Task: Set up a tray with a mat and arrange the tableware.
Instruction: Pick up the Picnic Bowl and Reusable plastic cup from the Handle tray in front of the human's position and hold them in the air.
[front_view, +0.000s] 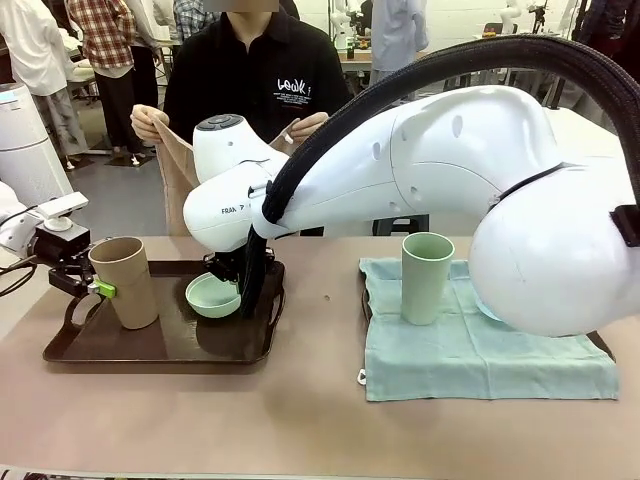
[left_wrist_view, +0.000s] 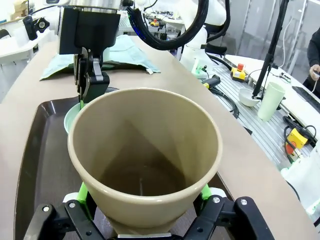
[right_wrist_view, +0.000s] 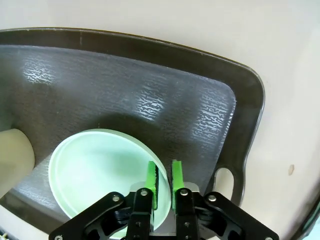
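left gripper (front_view: 100, 289) hugging tan cup (front_view: 125, 275) | right gripper (right_wrist_view: 164, 184) pinching mint bowl (right_wrist_view: 95, 170) rim | risk: skinny rim grip slips, bowl clatters onto tray (front_view: 100, 345)

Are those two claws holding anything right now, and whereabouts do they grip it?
Yes. The left gripper clasps the tan cup by its side wall; the right gripper pinches the mint bowl at its rim.

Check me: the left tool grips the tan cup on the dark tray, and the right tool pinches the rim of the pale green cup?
No: the right wrist view shows the right tool pinching the rim of the mint green bowl. The rest holds.
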